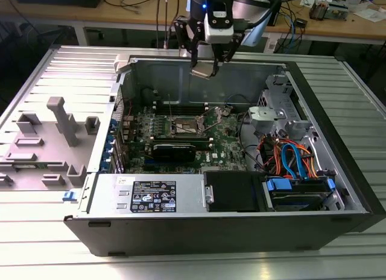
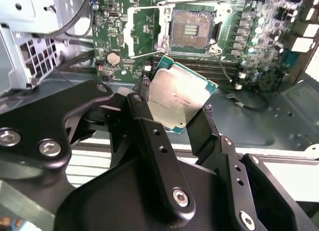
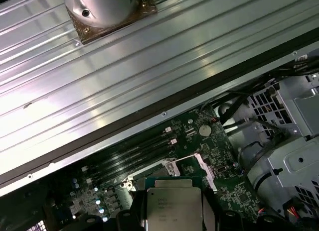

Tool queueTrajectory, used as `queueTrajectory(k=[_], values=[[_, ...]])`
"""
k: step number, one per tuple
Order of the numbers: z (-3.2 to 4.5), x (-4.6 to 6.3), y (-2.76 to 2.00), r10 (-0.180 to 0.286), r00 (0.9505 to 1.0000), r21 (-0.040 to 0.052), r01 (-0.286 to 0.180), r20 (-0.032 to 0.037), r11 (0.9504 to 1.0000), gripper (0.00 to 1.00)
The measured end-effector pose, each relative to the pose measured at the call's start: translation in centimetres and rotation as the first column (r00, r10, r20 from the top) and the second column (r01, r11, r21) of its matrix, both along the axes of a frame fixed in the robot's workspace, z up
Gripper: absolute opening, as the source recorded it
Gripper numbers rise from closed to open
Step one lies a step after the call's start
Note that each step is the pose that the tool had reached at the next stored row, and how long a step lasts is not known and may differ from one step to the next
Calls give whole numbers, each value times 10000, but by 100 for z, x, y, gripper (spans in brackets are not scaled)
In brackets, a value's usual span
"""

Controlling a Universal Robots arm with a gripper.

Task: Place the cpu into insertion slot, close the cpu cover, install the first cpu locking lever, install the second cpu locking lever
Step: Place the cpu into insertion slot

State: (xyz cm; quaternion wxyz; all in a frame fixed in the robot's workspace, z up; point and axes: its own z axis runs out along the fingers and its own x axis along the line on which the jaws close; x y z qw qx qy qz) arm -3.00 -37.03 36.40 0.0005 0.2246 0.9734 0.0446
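Gripper (image 1: 204, 65) clamps the cpu (image 2: 178, 95) by opposite edges, holding it tilted high above the open case (image 1: 338, 171). The empty slot (image 2: 192, 29) lies well below on the motherboard (image 2: 249, 47), seemingly offset.

Matt metal cpu (image 2: 177, 99) & ribbed metal table (image 1: 48, 244)

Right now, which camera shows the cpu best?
Second wrist view: the cpu shows most of its metal top. The first wrist view crops it at the picture's edge; the exterior view shows it small, tilted.
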Motion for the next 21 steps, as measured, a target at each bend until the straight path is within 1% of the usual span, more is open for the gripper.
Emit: queueTrajectory(k=[1,2,4,6,7,21], values=[[-11,0,0,-337,9994,-1,337,0,9994,54],[-17,0,0,-574,9983,-1,574,0,9983,54],[-32,0,0,-1053,9944,-4,1053,0,9944,54],[-40,0,0,-1343,9909,-6,1343,1,9909,54],[-40,0,-1,-1405,9901,-7,1405,0,9901,54],[-41,0,0,-1422,9898,-6,1422,1,9898,54]])
